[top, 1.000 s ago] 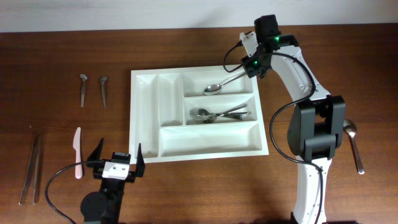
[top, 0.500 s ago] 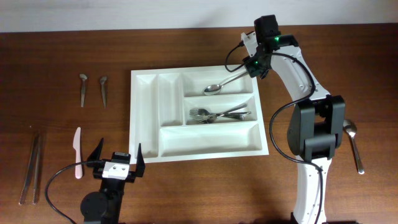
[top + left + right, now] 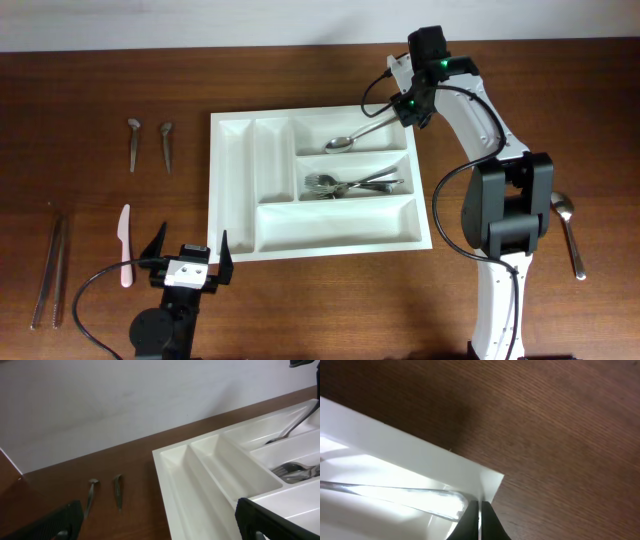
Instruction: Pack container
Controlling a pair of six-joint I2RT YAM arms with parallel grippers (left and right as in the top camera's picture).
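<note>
- We find the large white rectangular plastic cutlery tray (image 3: 335, 222) lying flat on the brown wooden table (image 3: 100, 80), at the centre of the overhead frame. It has two narrow upright compartments on its left side and three long horizontal ones on its right.
- The right gripper (image 3: 405, 112) hangs over the tray's upper right corner. Its fingers are fully closed and press against the handle end of a silver metal spoon (image 3: 355, 137).
- That spoon is tilted: its bowl rests in the top horizontal compartment and its handle rises toward the corner.
- The middle horizontal compartment holds a cluster of silver metal forks (image 3: 350, 184). We cannot count them.
- The left gripper (image 3: 190, 243) sits at the lower left of the overhead frame, just beside the tray's lower left corner. Its fingers are spread wide and hold nothing.
- Two short metal utensils (image 3: 150, 144) lie side by side at the upper left, well apart from the tray.
- A light pink plastic knife (image 3: 125, 245) lies to the left of the left gripper.
- A pair of long metal tongs (image 3: 50, 272) lies at the far left edge.
- A second silver metal spoon (image 3: 570, 235) lies on the table at the far right, beside the right arm's base.
</note>
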